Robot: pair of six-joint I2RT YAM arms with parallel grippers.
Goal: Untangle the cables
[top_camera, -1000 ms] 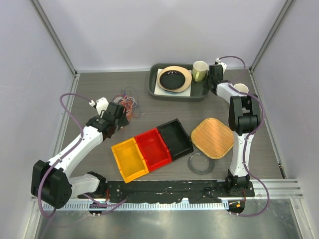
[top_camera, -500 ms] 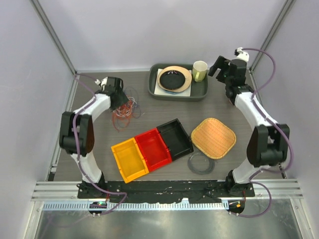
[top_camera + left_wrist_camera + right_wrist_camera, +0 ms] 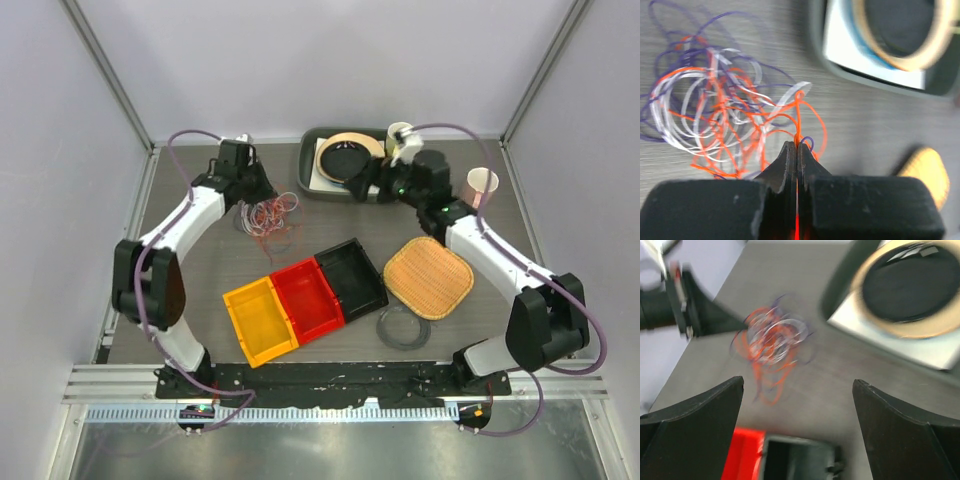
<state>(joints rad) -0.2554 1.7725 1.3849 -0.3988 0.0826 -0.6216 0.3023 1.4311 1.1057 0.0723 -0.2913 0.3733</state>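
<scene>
The cables (image 3: 730, 115) lie as one roundish tangle on the tabletop (image 3: 865, 125), with no clear long axis, just below the left hand (image 3: 797, 146). That hand is pressed together on an orange strand. Orange, white and purple loops interlace. The right hand (image 3: 797, 385) is spread wide, holding nothing.

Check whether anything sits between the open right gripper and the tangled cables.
Nothing visible does. In the right wrist view only bare table lies between the right gripper and the cables; the tray sits off to one side. The left gripper is shut on an orange strand.
</scene>
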